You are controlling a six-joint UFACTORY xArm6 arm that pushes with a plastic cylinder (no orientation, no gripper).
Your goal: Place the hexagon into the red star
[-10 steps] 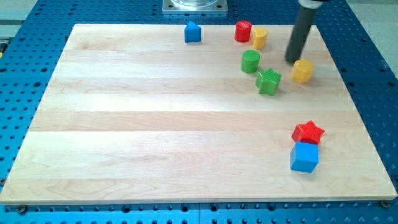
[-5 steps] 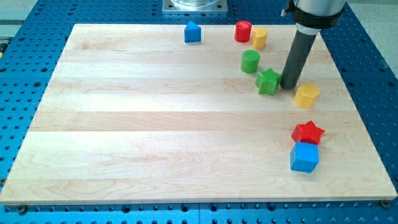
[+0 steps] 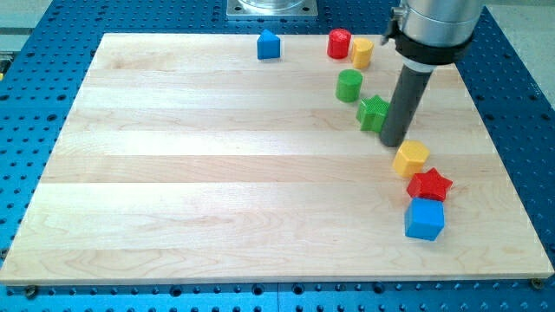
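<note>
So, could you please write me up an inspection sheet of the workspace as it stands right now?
Surface: wooden board on a blue perforated table.
Job's things: yellow hexagon close above-left of the red star; contact unclear.
Clutter: blue cube below the star; green star, green cylinder, red cylinder, yellow block, blue house-shaped block.
Grippers: none; my tip sits just above-left of the hexagon.
Cables: nothing seen.
Surroundings: metal base plate at the view's top.
</note>
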